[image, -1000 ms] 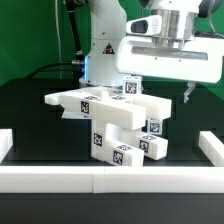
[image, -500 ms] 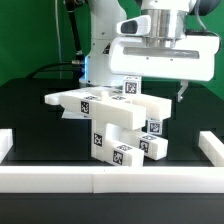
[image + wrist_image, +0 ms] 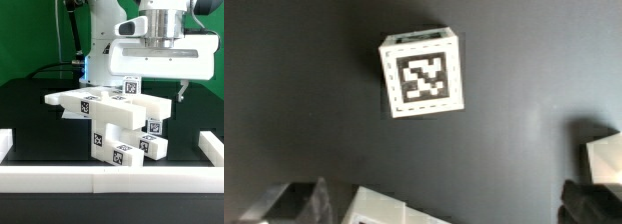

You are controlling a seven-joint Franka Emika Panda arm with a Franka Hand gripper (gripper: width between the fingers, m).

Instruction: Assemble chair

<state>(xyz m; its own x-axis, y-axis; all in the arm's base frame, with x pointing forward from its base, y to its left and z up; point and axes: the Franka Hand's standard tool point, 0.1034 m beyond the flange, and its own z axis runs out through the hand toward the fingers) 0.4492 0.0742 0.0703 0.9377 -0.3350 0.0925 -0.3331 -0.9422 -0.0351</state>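
Note:
The chair [image 3: 115,120] is a cluster of chunky white tagged blocks joined in the middle of the black table. A long slab sticks out to the exterior view's left, and a small tagged block [image 3: 130,87] stands on top. My gripper [image 3: 157,88] hangs just above and behind the cluster, toward the exterior view's right. It is open and holds nothing. One grey finger [image 3: 181,92] shows below the white hand. In the wrist view a white block with a tag [image 3: 420,75] lies on the dark table beyond the open gripper [image 3: 441,200]. Another white piece [image 3: 393,208] sits between the fingers.
White border rails run along the front [image 3: 110,178] and at both sides [image 3: 5,142] [image 3: 212,146] of the table. The arm's white base [image 3: 100,50] stands behind the chair against a green backdrop.
The hand has shifted a little toward the exterior view's left. The jaws stay open and the chair blocks have not moved.

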